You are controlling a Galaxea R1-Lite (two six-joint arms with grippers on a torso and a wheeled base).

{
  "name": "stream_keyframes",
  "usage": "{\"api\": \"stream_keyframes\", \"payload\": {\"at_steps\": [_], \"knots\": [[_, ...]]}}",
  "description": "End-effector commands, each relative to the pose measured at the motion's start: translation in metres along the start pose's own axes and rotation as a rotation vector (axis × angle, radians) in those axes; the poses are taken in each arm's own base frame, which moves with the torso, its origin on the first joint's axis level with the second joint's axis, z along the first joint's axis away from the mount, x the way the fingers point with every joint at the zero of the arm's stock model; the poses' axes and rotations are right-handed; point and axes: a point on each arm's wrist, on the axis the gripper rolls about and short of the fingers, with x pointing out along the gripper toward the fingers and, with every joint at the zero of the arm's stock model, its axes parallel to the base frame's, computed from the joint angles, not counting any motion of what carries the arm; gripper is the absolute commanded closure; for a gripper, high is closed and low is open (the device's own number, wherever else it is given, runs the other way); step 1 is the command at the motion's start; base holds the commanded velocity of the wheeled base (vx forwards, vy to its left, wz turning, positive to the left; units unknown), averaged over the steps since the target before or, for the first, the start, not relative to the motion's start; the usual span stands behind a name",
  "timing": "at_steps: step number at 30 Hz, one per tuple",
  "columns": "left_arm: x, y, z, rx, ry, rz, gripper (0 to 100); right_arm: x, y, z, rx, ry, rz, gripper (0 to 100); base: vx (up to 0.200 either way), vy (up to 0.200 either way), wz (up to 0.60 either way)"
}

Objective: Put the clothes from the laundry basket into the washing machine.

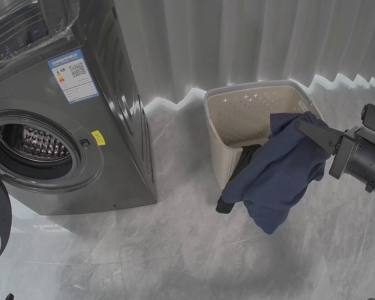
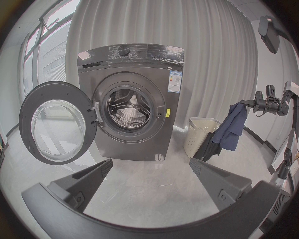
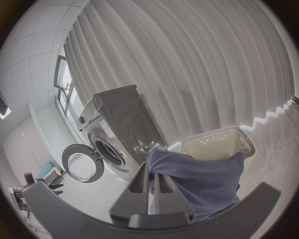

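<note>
On the floor (image 1: 165, 260), the washer (image 1: 59, 142) stands at 10 o'clock in the head view, its door (image 2: 57, 123) swung fully open to 9 o'clock and the drum bare as far as can be seen. The basket (image 1: 237, 109) sits at 2 o'clock, well apart from the washer. A blue garment (image 1: 276, 168) hangs at 3 o'clock, lifted clear of the basket and drooping in front of its near rim. A dark garment (image 1: 240, 166) is draped over that rim, its end trailing down toward the floor. The right jaws are clenched on the top of the blue garment, while the left jaws at 7 o'clock are released, spread apart and holding nothing. The step in hand looks like the carry: the blue garment is out of the basket and not yet in the drum. The next move likely calls for swinging it across toward 10 o'clock, high enough that the hanging cloth clears the floor and the drum's lip, without dragging the dark garment along where the two overlap. Count: one washer, one door, one basket, two garments, two sets of jaws.
</note>
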Motion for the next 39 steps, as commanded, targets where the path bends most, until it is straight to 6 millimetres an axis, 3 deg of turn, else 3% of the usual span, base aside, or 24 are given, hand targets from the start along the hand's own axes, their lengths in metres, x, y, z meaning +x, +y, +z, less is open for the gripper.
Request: {"api": "stream_keyframes", "payload": {"at_steps": [1,20,29,39], "knots": [[0.0003,0.0002,-0.0043,-0.001,0.004,0.0,0,0.0002,0.0,-0.0003,0.0,0.001,0.0,100,0.0,0.2,0.0],[0.0003,0.0002,-0.0043,-0.001,0.004,0.0,0,0.0005,-0.0001,-0.0007,0.0,0.002,0.0,100,0.0,0.2,0.0],[0.0003,0.0002,-0.0043,-0.001,0.004,0.0,0,0.0007,-0.0006,-0.0033,0.0,0.013,-0.003,100,0.0,0.0,0.0],[0.0003,0.0002,-0.0043,-0.001,0.004,0.0,0,0.0003,-0.0007,-0.0033,0.0,0.013,-0.003,100,-0.2,0.0,0.0]]}}
